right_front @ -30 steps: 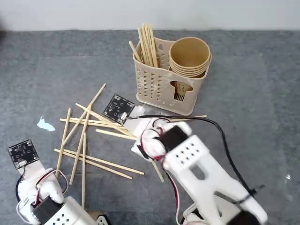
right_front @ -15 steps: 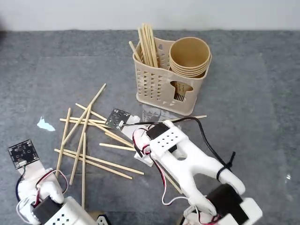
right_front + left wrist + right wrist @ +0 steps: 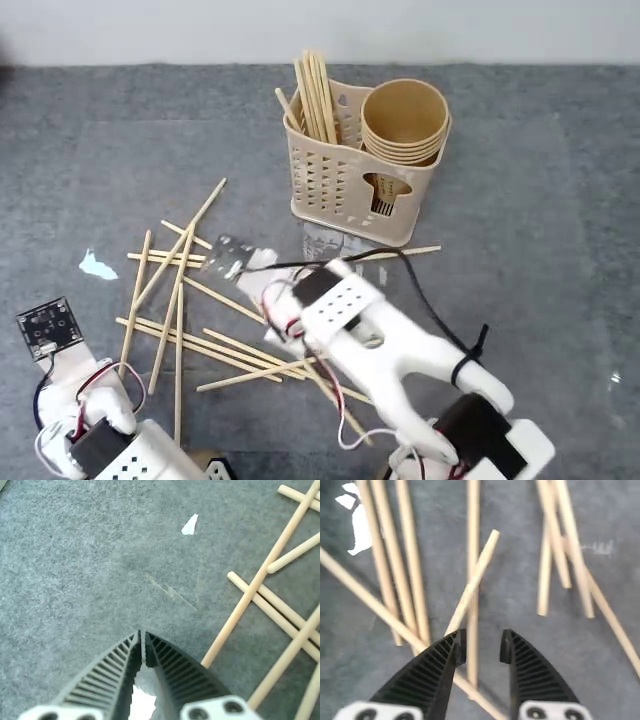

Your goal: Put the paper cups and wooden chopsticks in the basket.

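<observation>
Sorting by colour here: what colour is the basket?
Beige, with perforated walls; the high view shows the basket best.

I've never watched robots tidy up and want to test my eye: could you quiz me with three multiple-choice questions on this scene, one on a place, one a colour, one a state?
1. Where is the stack of paper cups? A in the right gripper; B in the basket; C among the loose chopsticks.
2. What colour is the basket? A red; B black; C beige.
3. How is the right gripper? A open above loose chopsticks; B shut on a chopstick; C shut on a cup.
Answers: 1 B, the cups stand nested in one basket compartment. 2 C, its perforated walls are beige. 3 A, the right wrist view shows its jaws apart over chopsticks.
</observation>
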`<state>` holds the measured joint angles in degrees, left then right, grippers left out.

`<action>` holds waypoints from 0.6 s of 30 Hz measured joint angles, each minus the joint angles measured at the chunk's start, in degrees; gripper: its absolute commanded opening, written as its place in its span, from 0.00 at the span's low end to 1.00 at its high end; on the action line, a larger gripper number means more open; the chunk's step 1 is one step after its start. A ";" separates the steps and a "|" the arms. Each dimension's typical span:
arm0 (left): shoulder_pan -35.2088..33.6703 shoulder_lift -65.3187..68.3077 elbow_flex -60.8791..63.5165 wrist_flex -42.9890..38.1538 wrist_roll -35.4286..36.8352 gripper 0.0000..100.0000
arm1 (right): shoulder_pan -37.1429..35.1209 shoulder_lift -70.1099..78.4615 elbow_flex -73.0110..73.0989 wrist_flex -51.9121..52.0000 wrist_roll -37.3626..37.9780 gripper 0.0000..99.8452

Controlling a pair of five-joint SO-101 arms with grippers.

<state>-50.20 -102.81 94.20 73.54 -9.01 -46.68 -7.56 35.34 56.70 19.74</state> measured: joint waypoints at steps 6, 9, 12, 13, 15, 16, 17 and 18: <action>0.00 0.09 0.53 0.00 0.09 0.02 | -2.55 0.00 -0.26 1.67 -3.69 0.20; 0.00 0.00 0.53 0.00 0.09 0.02 | -2.64 0.88 -0.44 1.76 -4.13 0.20; 0.00 0.00 0.53 0.00 0.09 0.02 | -2.81 3.60 -2.46 2.20 -4.31 0.20; 0.00 0.00 0.53 0.00 0.09 0.02 | -2.81 4.66 -2.90 2.20 -4.40 0.20; 0.00 0.00 0.53 0.00 0.09 0.02 | -2.81 6.95 -4.04 2.29 -4.84 0.20; 0.00 0.00 0.53 0.00 0.09 0.02 | -2.81 8.18 -4.66 2.29 -5.36 0.20; 0.00 0.00 0.53 0.00 0.09 0.02 | -2.90 9.58 -5.54 2.29 -5.71 0.20; 0.00 0.00 0.53 0.00 0.09 0.02 | -3.08 10.99 -6.42 2.29 -6.07 0.20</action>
<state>-50.20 -102.81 94.73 73.54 -8.92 -49.76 3.43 28.92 58.99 13.67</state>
